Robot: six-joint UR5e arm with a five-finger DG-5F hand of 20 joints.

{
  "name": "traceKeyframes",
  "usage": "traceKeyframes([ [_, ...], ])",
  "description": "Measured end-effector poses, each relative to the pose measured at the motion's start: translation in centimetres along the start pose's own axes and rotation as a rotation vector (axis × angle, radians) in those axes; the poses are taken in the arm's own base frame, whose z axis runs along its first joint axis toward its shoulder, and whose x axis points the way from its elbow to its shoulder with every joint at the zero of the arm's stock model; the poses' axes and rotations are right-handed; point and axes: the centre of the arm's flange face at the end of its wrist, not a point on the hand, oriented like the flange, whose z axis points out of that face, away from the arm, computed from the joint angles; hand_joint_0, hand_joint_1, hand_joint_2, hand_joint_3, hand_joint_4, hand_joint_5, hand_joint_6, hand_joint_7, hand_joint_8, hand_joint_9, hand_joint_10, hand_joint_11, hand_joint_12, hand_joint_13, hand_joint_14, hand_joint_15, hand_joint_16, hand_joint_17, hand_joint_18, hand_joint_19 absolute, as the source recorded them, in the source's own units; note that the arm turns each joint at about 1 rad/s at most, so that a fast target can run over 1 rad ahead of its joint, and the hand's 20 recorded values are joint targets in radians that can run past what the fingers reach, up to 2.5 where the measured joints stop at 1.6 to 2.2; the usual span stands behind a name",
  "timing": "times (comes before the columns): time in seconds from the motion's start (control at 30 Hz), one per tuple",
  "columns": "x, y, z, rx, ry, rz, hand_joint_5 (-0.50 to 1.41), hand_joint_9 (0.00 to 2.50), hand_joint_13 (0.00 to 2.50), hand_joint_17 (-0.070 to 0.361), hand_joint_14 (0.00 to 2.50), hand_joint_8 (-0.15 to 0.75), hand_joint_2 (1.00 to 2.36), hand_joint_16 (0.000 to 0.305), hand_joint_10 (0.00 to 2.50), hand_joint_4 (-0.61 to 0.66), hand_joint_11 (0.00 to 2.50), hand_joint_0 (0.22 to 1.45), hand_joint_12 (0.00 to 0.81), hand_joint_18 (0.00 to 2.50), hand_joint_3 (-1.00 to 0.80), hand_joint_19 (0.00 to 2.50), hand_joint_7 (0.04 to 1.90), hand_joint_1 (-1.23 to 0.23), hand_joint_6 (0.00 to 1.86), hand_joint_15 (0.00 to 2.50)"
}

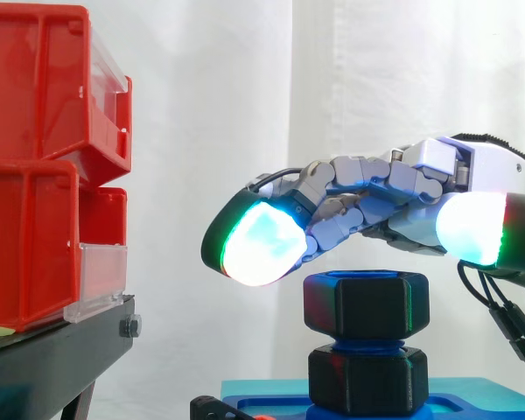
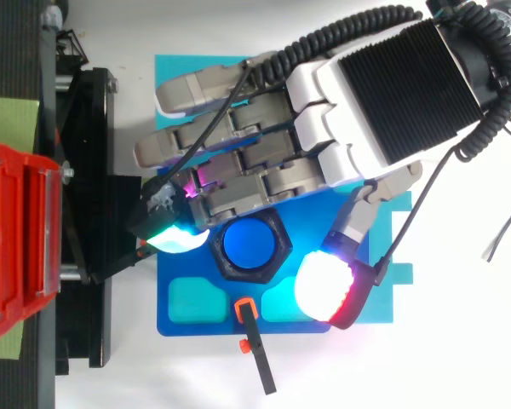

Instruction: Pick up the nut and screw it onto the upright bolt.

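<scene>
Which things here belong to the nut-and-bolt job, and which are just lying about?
Job: black hexagonal plastic nut, blue upright bolt, robot hand, blue base plate.
Lying about: red plastic bins, black stand, small black clamp with orange tip.

Beneath the black hexagonal nut (image 1: 366, 304), the blue plastic base plate (image 2: 183, 326) runs off the side view's bottom edge; from above, the hand (image 2: 358, 128) covers its far portion. Red plastic bins (image 1: 35, 175) left of the nut are cropped.
</scene>
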Motion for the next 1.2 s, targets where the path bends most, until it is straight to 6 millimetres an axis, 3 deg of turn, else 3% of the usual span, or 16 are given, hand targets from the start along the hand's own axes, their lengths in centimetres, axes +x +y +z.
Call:
traceKeyframes([
  [0.57,0.0,-0.1,-0.5,-0.014,0.015,0.006,-0.05,0.46,0.42,0.060,0.00,0.217,1.00,0.027,0.00,0.22,0.00,0.48,0.254,0.09,-0.50,0.00,1.16,-0.17,0.50,0.00],
  [1.2,-0.6,-1.4,-1.6,-0.026,0.004,-0.016,-0.06,0.56,0.51,0.056,0.00,0.224,1.00,0.025,0.00,0.21,0.00,0.48,0.246,0.21,-0.50,0.00,1.21,-0.20,0.50,0.00],
])
